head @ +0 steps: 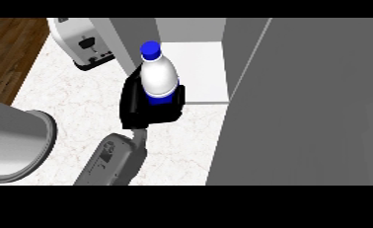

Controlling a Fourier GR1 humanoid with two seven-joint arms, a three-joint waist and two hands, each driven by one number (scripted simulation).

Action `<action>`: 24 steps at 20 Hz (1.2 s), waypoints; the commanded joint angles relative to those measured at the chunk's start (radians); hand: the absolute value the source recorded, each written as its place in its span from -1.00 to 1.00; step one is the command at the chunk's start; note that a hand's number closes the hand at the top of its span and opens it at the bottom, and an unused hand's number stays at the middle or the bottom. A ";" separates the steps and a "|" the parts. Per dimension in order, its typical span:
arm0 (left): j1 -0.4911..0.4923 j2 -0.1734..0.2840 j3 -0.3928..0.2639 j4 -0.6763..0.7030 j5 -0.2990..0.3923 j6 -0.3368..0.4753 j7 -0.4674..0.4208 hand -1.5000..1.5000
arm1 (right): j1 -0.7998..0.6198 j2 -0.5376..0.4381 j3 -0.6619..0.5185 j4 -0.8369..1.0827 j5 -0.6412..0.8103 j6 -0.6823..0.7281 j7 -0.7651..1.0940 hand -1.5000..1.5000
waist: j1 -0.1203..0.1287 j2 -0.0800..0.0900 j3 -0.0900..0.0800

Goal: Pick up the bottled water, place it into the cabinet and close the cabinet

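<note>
Bottled water (159, 76): white body, blue cap (150, 49), blue band low on the body. Roughly upright, long axis leaning a little, cap toward the view's top and slightly left. Held above the counter (73, 98), just in front of the open cabinet (200, 69), not yet inside. Wrapped low down by the left hand (146, 111), black fingers curled round the base, grey forearm running to the lower edge. Open cabinet door (306, 113) at right. Toaster (82, 44) at upper left.
</note>
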 commanded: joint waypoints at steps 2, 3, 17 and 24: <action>-0.123 0.000 0.045 0.136 -0.015 0.035 -0.007 1.00 | 0.054 -0.013 0.090 -0.075 0.124 -0.006 -0.011 -1.00 | -0.003 -0.001 0.000; -0.120 0.000 0.052 0.109 -0.019 0.021 0.032 1.00 | 0.065 -0.015 0.022 -0.040 0.059 0.002 -0.047 -1.00 | 0.004 0.000 0.001; -0.473 0.000 0.150 0.594 -0.031 0.067 -0.038 1.00 | 0.069 -0.062 0.004 -0.103 0.016 0.008 -0.031 -1.00 | -0.013 0.005 0.000; -0.625 0.000 0.203 0.831 -0.056 0.126 -0.073 1.00 | 0.076 -0.075 0.004 -0.113 -0.007 0.009 -0.061 -1.00 | -0.031 0.010 0.000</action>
